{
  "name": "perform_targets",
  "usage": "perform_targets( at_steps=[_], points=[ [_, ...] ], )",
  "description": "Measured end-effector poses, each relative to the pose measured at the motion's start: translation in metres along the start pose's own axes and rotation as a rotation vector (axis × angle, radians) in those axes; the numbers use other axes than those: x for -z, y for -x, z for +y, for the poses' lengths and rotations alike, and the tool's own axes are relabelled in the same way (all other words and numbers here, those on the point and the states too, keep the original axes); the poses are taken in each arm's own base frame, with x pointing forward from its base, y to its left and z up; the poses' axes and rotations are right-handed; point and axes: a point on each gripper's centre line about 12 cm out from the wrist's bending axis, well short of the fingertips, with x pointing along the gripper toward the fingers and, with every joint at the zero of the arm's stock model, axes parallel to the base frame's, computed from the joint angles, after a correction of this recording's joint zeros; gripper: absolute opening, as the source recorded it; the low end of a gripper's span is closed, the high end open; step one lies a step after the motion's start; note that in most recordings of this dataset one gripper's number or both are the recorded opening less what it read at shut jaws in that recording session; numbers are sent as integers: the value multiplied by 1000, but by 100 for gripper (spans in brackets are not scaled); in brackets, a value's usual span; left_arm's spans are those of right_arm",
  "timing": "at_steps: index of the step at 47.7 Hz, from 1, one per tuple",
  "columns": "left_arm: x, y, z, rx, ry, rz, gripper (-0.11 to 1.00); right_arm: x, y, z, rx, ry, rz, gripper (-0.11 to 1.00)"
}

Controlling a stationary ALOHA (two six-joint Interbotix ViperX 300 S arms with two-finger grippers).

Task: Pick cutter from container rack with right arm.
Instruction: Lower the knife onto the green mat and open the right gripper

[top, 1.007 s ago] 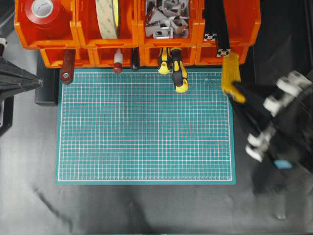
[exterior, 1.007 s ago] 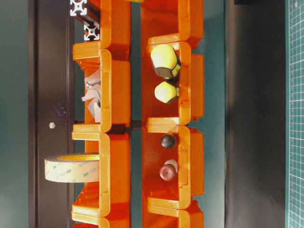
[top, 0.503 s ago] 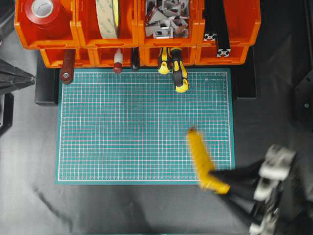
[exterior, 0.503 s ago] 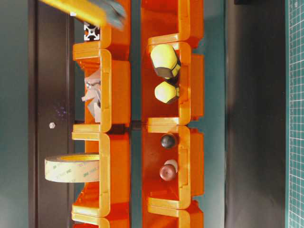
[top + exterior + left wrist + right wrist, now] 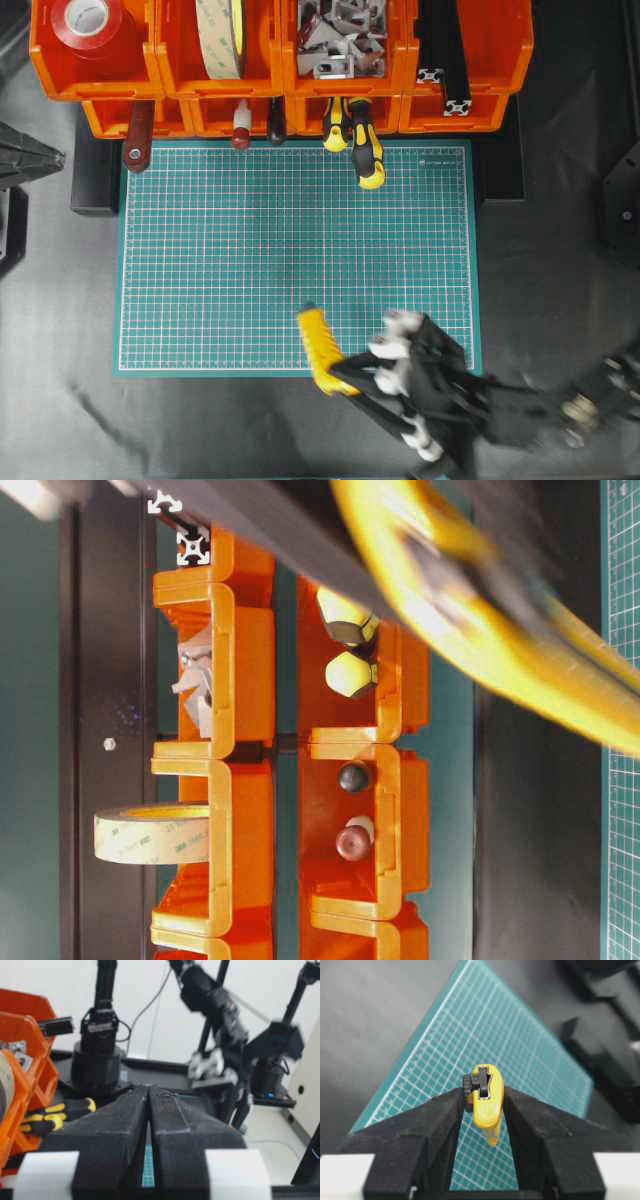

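Cutter (image 5: pixel 485 1097) pinched in right gripper (image 5: pixel 484 1105) over mat's (image 5: pixel 200 250) near edge; narrow hold, could pivot or drop. Left gripper (image 5: pixel 148 1091) pressed together.

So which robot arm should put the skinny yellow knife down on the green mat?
The right. Its black two-finger gripper already clamps the slim yellow cutter above the green gridded mat's near edge. The left gripper is shut, empty, and off at the side.

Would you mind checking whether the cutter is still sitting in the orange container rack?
No, the right gripper is shut on the cutter above the green mat, away from the container rack.
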Motion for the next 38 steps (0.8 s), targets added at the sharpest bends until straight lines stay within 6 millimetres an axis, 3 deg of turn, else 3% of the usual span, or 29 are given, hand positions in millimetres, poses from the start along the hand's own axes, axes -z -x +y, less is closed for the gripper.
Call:
perform_targets(
  at_steps=[13,27,38],
  points=[
    [1,-1,0,-1,-2,3,0,30,-43,-16,-38,-5,28,28],
    [1,-1,0,-1,-2,3,0,62,-62,-14,-58,-4,107,28],
    [7,0,4,-28,-1,59,0,72,-66,-11,-108,-14,90,28]
  ],
)
